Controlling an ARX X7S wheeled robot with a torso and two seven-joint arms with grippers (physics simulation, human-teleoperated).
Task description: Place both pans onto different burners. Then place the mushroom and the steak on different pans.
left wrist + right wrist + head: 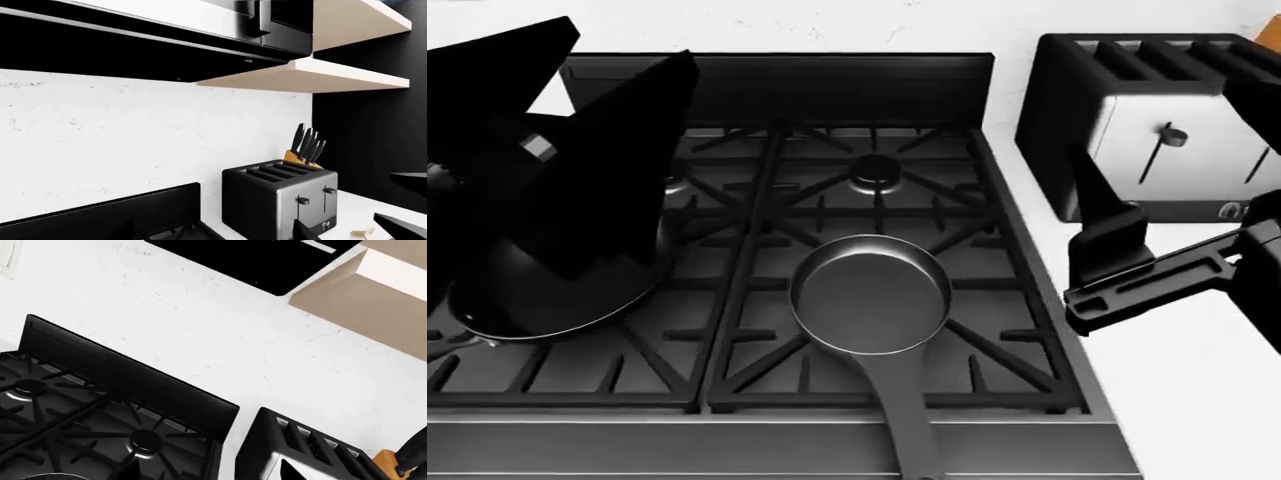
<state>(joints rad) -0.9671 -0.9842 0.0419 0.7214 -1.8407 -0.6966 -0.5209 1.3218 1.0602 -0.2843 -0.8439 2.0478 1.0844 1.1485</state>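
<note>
In the head view the smaller pan (869, 296) sits on the stove's front right grate, its handle (910, 430) pointing to the front edge. The larger pan (534, 300) lies over the front left grate, partly hidden behind my left gripper (631, 40), which hangs above it, open and empty. My right gripper (1168, 125) stands open in front of the toaster, holding nothing. A back burner (874, 172) is bare. A small pale shape, likely the mushroom (363, 232), lies on the counter past the toaster. The steak is out of view.
A black and silver toaster (1154, 130) stands on the white counter right of the stove (881, 405). Behind it is a knife block (301, 156). A raised back panel (774, 80) and white wall close off the rear. Shelves (313, 75) and a dark hood hang overhead.
</note>
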